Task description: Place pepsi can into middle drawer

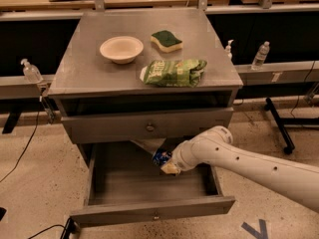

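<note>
The pepsi can (160, 157), blue with a silver end, is tilted at the tip of my gripper (167, 165). The gripper is opening around it, over the back middle of the open middle drawer (149, 210). This is a wide grey drawer pulled out towards me, with a small knob on its front. The can is being let go onto the drawer floor, below the closed knobbed drawer front (149, 127) one level up. My white arm (249, 166) reaches in from the right.
On the cabinet top (75, 68) are a white bowl (121, 49), a green sponge (166, 40) and a green crisp bag (173, 72). Bottles (261, 55) stand on ledges either side. A dark stand base (279, 128) is at the right.
</note>
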### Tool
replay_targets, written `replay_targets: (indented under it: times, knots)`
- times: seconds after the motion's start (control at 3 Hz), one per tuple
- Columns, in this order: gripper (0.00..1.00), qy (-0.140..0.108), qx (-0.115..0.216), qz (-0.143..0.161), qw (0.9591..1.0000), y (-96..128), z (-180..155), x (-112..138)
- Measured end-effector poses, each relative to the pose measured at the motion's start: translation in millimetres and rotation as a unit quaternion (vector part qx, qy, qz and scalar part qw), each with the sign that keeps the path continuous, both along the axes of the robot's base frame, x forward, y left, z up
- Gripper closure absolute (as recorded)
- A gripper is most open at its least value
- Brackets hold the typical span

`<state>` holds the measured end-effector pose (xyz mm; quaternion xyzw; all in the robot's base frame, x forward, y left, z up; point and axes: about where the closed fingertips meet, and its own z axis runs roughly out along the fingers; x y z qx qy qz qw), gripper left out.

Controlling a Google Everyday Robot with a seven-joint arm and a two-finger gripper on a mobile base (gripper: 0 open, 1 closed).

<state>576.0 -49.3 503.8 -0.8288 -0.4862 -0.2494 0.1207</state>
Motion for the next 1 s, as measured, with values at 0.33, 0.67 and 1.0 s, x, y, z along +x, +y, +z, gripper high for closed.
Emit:
replay_targets:
  times: [0.33, 0.67, 1.0]
  knots:
    - [0.06, 0.001, 0.0, 0.001, 1.0, 1.0, -1.2, -0.6]
    - [0.0, 0.002, 0.0, 0.002, 1.0, 1.7, -2.1, -1.1]
    - [0.0, 0.002, 0.0, 0.002, 1.0, 1.7, -2.1, -1.1]
